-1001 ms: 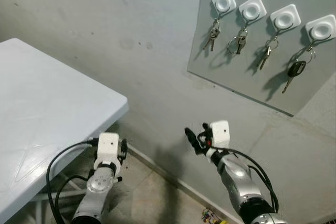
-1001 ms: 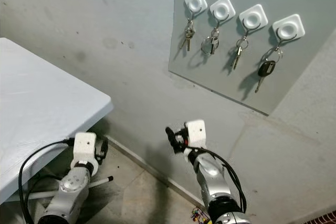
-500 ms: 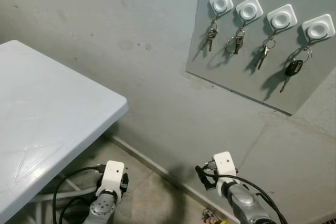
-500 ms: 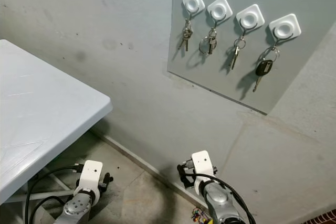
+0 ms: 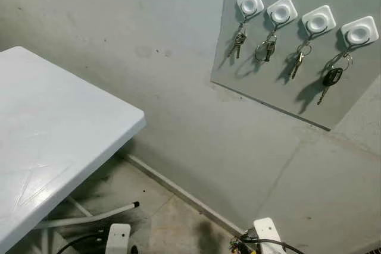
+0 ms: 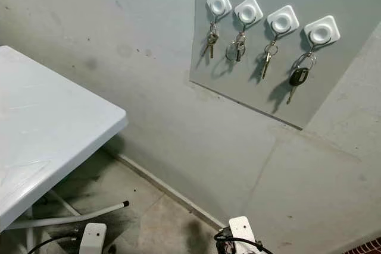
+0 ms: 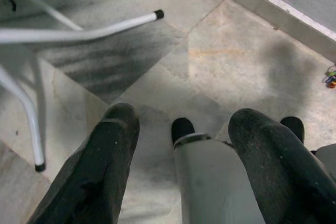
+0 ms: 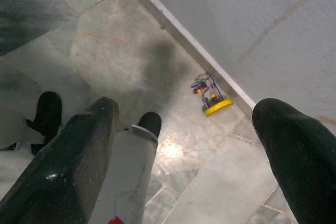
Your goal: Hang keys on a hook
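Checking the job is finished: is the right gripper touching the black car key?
Apart. The left eye view shows the black key hanging on the wall board, with the right gripper down near the floor, jaws open and empty.

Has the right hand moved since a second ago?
Yes. The right hand has dropped: it was raised level with the table edge, well below the key board; now it hangs near the floor, fingers open.

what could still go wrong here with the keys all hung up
The car key hangs from a ring caught on the rightmost hook; it could slip if the board is bumped. A small toy lies on the floor by the wall, a trip hazard if the robot steps that way. Both grippers, left and right, hang low and open.
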You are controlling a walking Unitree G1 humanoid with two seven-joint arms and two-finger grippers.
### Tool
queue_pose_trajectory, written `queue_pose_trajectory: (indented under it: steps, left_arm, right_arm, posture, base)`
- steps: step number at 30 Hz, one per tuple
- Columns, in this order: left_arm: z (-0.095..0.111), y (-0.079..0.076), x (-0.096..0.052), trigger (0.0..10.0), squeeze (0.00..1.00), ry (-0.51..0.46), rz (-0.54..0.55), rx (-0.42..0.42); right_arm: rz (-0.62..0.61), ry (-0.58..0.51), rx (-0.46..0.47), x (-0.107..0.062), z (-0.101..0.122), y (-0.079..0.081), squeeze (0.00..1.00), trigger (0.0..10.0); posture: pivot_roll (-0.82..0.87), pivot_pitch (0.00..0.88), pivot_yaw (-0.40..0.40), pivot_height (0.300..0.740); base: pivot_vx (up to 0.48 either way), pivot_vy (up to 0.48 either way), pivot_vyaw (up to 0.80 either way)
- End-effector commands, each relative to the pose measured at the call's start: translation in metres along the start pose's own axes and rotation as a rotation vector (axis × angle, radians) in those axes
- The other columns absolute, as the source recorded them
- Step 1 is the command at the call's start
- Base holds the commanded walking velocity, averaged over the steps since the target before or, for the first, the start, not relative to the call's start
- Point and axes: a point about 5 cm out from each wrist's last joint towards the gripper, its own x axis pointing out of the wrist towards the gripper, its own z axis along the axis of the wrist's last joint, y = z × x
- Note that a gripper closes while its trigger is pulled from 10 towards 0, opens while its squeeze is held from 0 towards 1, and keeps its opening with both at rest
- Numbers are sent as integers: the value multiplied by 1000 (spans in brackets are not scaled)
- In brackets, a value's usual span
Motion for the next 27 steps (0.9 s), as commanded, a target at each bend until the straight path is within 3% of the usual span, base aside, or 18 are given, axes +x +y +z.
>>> queue_pose_trajectory:
  steps: [1,10,27]
  left_arm:
    - [0,4,0,10000,0,-7,6,-11]
    - [8,6,2,10000,0,-29,8,-6]
    - [13,3,3,10000,0,-36,-2,7]
  right_arm:
    - [-1,12,8,0,-2,0,0,10000]
    - [-5,53,-42,0,-3,0,0,10000]
    - [-10,70,-91,1,-2,0,0,10000]
  posture:
    - [-79,0,-14,740]
    - [-74,0,-18,740]
    - [-69,0,-26,740]
  base:
    - [0,0,0]
    - [0,0,0]
    - [0,0,-744]
